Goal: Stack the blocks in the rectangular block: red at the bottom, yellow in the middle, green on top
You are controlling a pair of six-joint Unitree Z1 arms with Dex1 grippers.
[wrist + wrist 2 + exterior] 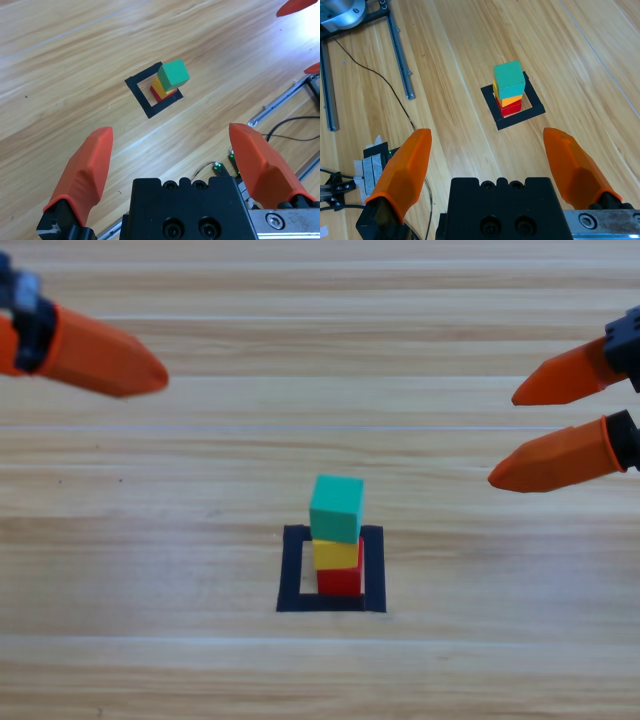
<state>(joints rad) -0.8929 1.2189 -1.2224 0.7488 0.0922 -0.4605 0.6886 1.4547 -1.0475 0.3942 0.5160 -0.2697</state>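
A three-cube tower stands inside the black tape frame: the red cube at the bottom, the yellow cube on it, the teal-green cube on top. The same tower shows in the left wrist view, green cube uppermost in the tape frame, and in the right wrist view, green cube over yellow and red. My left gripper is open at the upper left, far from the tower. My right gripper hangs open at the upper right, also well away.
Metal rails and black cables lie along the table's edge behind the right arm. A rail and cable also run past the left arm's side. Bare wood surrounds the tape frame.
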